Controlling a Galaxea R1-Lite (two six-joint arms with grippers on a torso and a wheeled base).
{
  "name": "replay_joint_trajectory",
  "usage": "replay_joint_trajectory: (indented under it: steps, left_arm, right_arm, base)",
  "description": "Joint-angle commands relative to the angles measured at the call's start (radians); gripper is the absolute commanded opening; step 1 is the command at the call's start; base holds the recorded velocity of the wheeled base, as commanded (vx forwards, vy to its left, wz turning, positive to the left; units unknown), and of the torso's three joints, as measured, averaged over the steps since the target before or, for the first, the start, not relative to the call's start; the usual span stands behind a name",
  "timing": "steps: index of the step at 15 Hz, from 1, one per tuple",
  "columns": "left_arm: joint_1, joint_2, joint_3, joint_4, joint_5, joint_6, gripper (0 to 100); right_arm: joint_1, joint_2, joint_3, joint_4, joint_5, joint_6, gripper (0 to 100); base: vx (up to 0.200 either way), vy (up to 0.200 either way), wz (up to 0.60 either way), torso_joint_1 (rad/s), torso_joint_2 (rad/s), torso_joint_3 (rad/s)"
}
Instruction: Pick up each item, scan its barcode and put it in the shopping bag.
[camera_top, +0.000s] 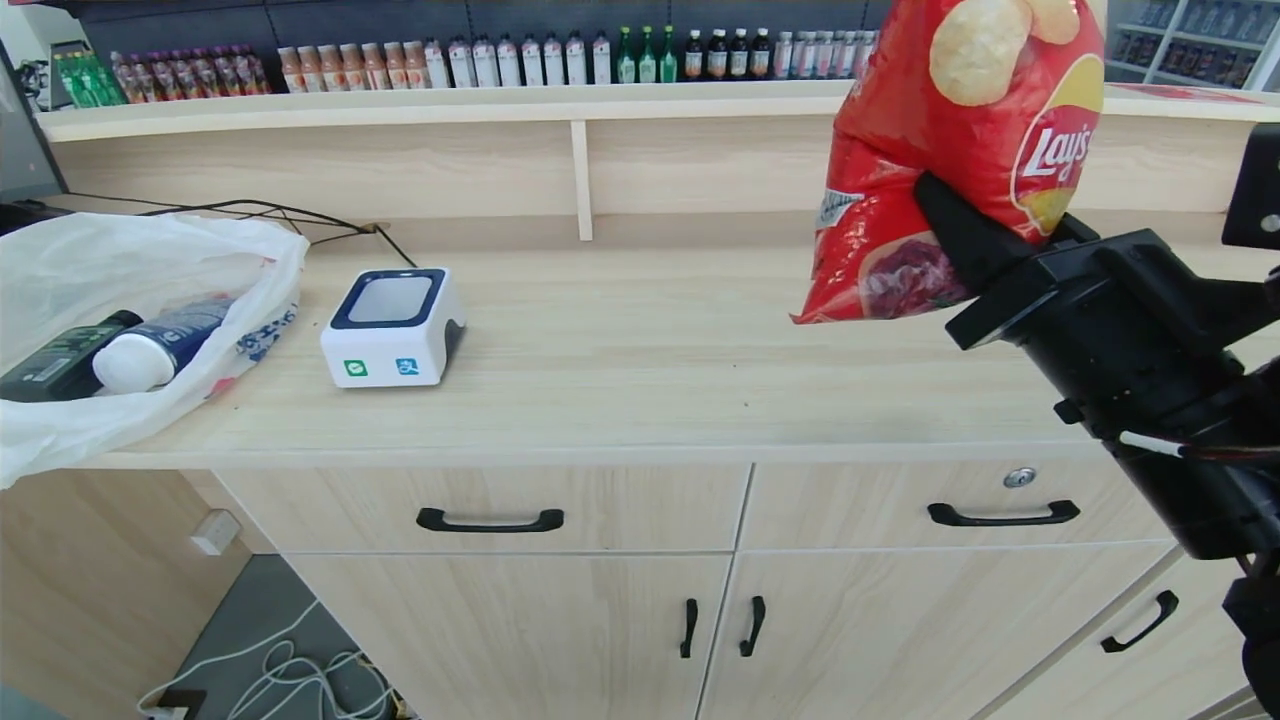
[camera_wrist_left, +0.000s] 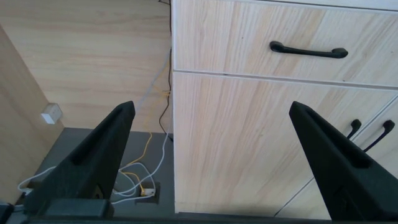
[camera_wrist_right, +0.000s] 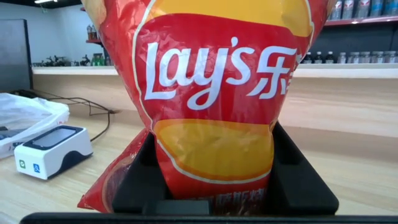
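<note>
The right gripper, its arm angled upward well right of the scanner, holds the red chip bag above scanner height, jaws pinching it. The left gripper hangs lower than the scanner, jaws spread.

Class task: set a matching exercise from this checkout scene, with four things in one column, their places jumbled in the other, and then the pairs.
1 chips bag
2 scanner
3 blue bottle
4 left gripper

A in the shopping bag
B open, low before the cabinet
C in the right gripper, above the counter
D on the counter, beside the shopping bag

Pairs: 1-C, 2-D, 3-A, 4-B
</note>
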Motion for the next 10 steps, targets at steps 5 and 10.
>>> replay_joint_trajectory:
  steps: [5, 10]
  left_arm:
    - [0.0, 0.0, 0.0, 0.001, 0.001, -0.004, 100]
    - [0.0, 0.0, 0.0, 0.001, 0.001, -0.004, 100]
  right_arm:
    - [0.004, 0.005, 0.004, -0.005, 0.0, -0.001, 0]
    - [0.004, 0.004, 0.015, -0.007, 0.0, -0.001, 0]
  base:
    - [0.0, 0.2, 0.0, 0.007, 0.0, 0.005]
    - [0.0, 0.2, 0.0, 0.002, 0.0, 0.0]
